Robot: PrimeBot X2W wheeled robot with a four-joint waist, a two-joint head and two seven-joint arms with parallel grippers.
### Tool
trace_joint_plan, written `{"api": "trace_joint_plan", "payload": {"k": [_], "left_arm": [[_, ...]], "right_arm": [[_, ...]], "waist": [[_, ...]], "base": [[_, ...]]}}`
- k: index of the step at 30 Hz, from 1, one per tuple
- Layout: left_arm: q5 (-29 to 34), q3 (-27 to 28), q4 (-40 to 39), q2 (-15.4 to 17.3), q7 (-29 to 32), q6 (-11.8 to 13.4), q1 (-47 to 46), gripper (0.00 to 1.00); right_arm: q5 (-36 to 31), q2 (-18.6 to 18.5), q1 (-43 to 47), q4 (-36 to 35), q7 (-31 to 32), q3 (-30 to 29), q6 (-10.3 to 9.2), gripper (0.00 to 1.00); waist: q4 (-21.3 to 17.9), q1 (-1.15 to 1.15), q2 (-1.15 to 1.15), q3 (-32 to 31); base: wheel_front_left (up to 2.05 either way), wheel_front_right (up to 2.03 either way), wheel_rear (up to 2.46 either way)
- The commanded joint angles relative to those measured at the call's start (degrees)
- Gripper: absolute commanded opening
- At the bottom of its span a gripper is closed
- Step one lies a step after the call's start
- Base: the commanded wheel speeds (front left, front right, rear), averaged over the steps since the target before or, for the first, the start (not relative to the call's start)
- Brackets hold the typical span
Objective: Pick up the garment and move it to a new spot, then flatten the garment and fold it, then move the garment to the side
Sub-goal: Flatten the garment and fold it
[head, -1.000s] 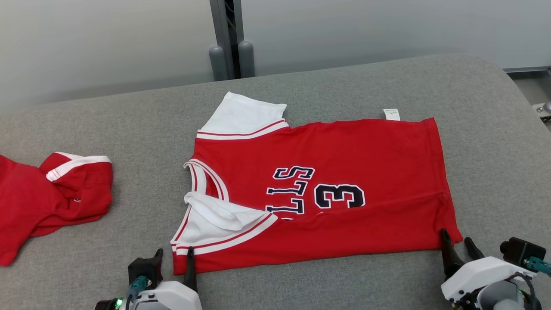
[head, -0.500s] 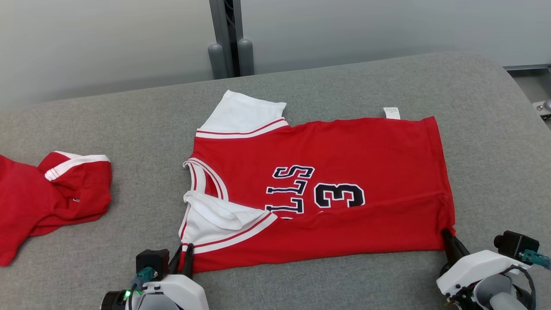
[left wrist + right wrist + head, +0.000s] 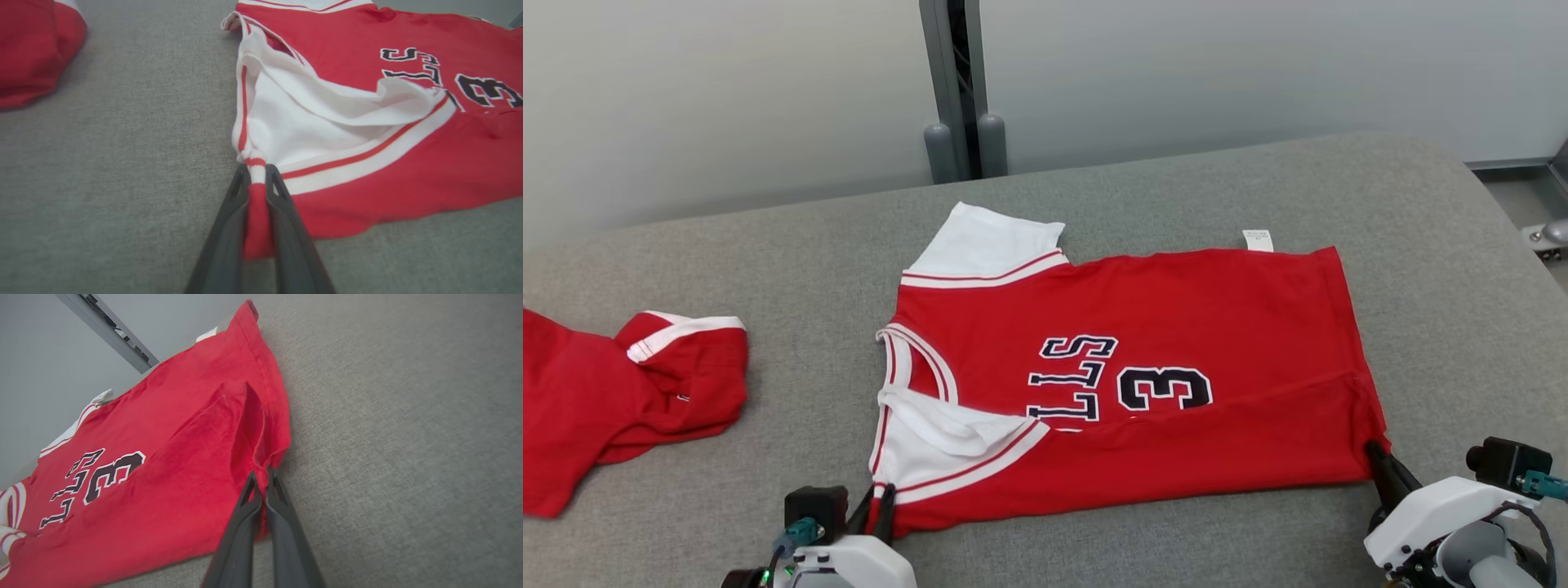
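Both grippers have clamped down since a second ago: left gripper (image 3: 876, 492) on the jersey (image 3: 1176, 318) at its near sleeve corner, right gripper (image 3: 1374, 451) on the near hem corner. It's lying mid-table (image 3: 1421, 245). Looks like straightening; next up, open both grippers and let the corners go.

A crumpled red cloth (image 3: 621, 392) with a white stripe lies on the left of the gray soft table (image 3: 1462, 269). Behind the table stands a gray post (image 3: 935, 73) against a pale wall (image 3: 727, 98).
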Motion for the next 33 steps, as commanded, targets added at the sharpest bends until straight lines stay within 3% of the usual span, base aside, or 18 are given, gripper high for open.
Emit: {"api": "trace_joint_plan", "payload": {"k": [1,13,20,28,33], "left_arm": [[-0.34,-0.07,-0.87,0.41,0.75,-0.39,1.05,0.00],[-0.32,-3.91,-13.47,5.02,13.17,-1.80,8.95,0.00],[0.03,-5.04,-23.23,9.22,20.43,-0.73,14.62,0.00],[-0.62,-6.05,-31.36,11.19,25.60,0.68,20.09,0.00],[-0.74,-6.47,-33.65,11.54,26.72,1.17,21.28,0.00]], "right_arm": [[0.67,-1.01,0.86,-0.20,0.87,0.55,0.01,0.00],[4.25,-8.62,3.63,-6.57,13.71,6.33,0.01,0.00],[5.40,-12.99,5.08,-10.86,21.17,6.68,0.01,0.00],[5.93,-15.20,8.69,-14.70,27.24,3.83,0.01,0.00],[5.12,-14.73,12.25,-16.85,30.44,1.36,0.01,0.00]], "waist": [[0.19,0.00,0.00,-0.97],[1.15,0.00,0.00,-4.54],[1.99,0.00,0.00,-5.07],[3.53,0.00,0.00,-5.01],[4.22,0.00,0.00,-4.86]], "base": [[0.00,0.00,0.00],[0.00,0.00,0.00],[0.00,0.00,0.00],[0.00,0.00,0.00],[0.00,0.00,0.00]]}}
